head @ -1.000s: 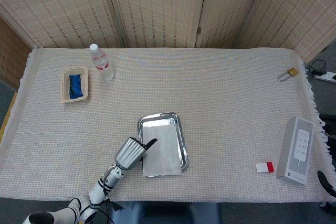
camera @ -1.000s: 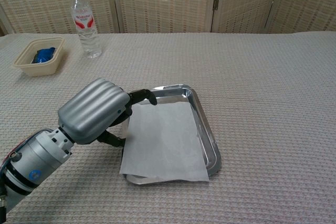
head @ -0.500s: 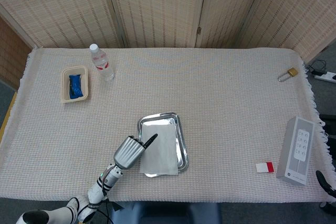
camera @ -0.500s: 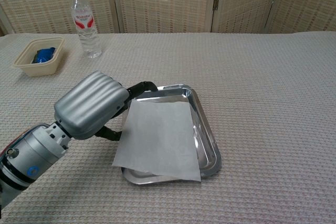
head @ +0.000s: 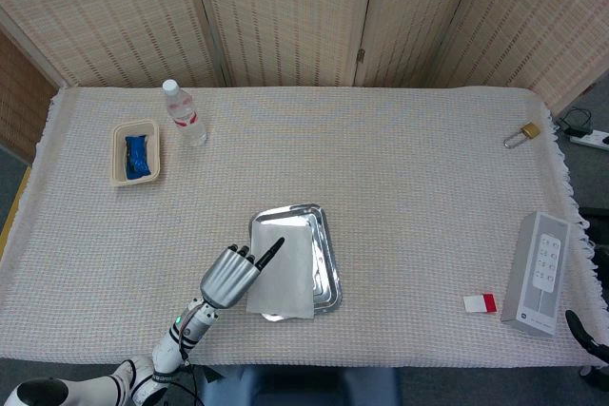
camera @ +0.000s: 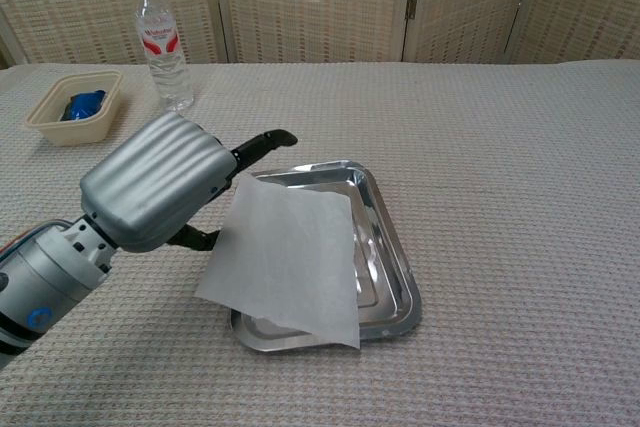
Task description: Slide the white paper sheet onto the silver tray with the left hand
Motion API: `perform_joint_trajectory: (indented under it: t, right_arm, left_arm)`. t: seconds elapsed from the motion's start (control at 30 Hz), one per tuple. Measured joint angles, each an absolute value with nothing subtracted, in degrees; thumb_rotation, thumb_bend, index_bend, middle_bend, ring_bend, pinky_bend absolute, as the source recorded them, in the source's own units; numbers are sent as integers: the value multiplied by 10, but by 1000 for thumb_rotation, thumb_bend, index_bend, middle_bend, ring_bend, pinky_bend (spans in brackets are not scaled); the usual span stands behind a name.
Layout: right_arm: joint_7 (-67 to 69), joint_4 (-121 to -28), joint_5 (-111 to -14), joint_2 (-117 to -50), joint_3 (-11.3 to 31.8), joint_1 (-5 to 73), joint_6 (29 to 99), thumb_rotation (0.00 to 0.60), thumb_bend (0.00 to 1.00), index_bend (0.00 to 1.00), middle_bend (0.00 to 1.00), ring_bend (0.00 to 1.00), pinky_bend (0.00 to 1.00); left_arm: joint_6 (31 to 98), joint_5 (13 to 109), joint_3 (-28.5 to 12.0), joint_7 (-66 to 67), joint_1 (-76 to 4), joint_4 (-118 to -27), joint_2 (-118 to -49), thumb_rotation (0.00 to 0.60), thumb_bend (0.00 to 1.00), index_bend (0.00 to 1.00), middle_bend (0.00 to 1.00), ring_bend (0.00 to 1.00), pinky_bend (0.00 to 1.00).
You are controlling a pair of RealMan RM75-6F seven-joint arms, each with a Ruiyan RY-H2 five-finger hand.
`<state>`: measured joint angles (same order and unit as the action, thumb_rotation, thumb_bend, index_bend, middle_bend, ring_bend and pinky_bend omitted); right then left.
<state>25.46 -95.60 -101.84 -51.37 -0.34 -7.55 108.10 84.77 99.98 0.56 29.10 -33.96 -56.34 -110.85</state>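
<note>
The white paper sheet (head: 284, 268) (camera: 290, 252) hangs tilted over the silver tray (head: 331, 273) (camera: 400, 267). Its left edge is raised and its lower right corner dips over the tray's front rim. My left hand (head: 230, 276) (camera: 155, 182) is at the tray's left side and holds the sheet by that left edge, with one dark finger stretched out above the paper and others under it. At the bottom right edge of the head view a small dark part of my right hand (head: 582, 328) shows, too little to read its fingers.
A water bottle (head: 184, 113) (camera: 160, 37) and a beige dish with a blue item (head: 136, 152) (camera: 75, 107) stand at the far left. A padlock (head: 521, 133), a white box (head: 540, 271) and a red-and-white card (head: 480, 303) lie at the right.
My left hand has risen and drawn back to the left, lifting the sheet's left edge off the tray. The paper now stands more steeply tilted.
</note>
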Motion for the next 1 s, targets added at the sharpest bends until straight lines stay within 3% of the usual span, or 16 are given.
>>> perform_joint_trajectory:
  t: [0.2, 0.4, 0.87, 1.0]
  right_arm:
    - [268, -951, -1015, -512, -2, -78, 1089, 600, 399, 0, 0, 0, 0]
    - [264, -950, -1023, -512, -5, -79, 1091, 600, 400, 0, 0, 0, 0]
    - [235, -956, -1039, -519, -12, -79, 1090, 600, 400, 0, 0, 0, 0]
    - [232, -958, -1039, -519, -12, -79, 1089, 600, 400, 0, 0, 0, 0]
  left_arm:
    - [813, 990, 4, 365, -336, -591, -1098, 600, 156, 65, 633, 633, 1000]
    - [796, 985, 2, 421, -330, -634, -1081, 600, 157, 44, 419, 637, 1000]
    - [788, 971, -8, 507, -305, -727, -1020, 600, 168, 38, 394, 703, 1000]
    - [788, 973, -6, 500, -301, -745, -1014, 600, 180, 123, 442, 728, 1000]
